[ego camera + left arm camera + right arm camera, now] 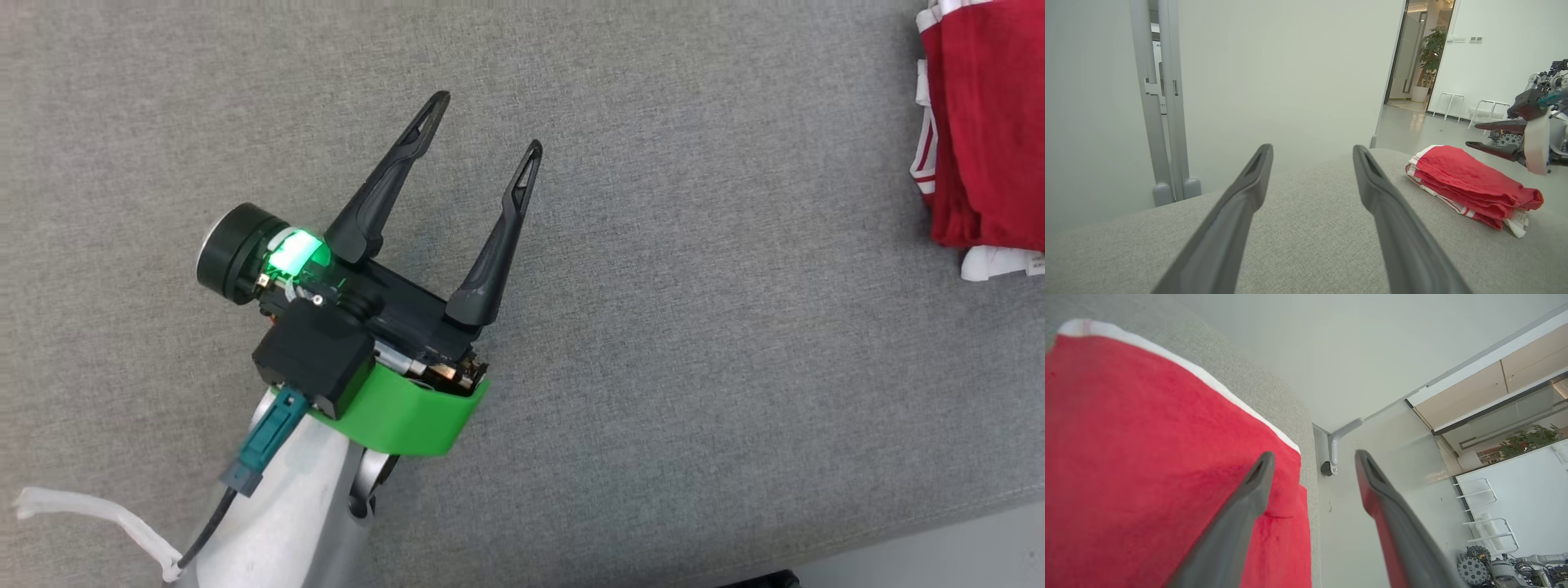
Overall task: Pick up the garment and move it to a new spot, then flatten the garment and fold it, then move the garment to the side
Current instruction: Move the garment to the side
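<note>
Nearest the head camera, the left hand [488, 121] is seen over bare grey cloth, its two long dark tapered fingers spread wide with nothing held between them. A green plastic collar [408, 416] is fitted at its wrist. The desk [694, 367] is covered in a grey woven fabric of coarse, even texture, and its far edge is rounded.

The garment [988, 122] is found at the right edge of the head view, well apart from the left hand. It lies folded into a flat stack of several layers. Its long axis is judged to run up and down that view, away from the robot. The cloth is soft red material with white trim and a red-and-white striped border along the left side.

The right hand [1314, 453] is recorded with its fingers parted and nothing gripped. One finger is seen over the red cloth and the other past the desk's edge.
</note>
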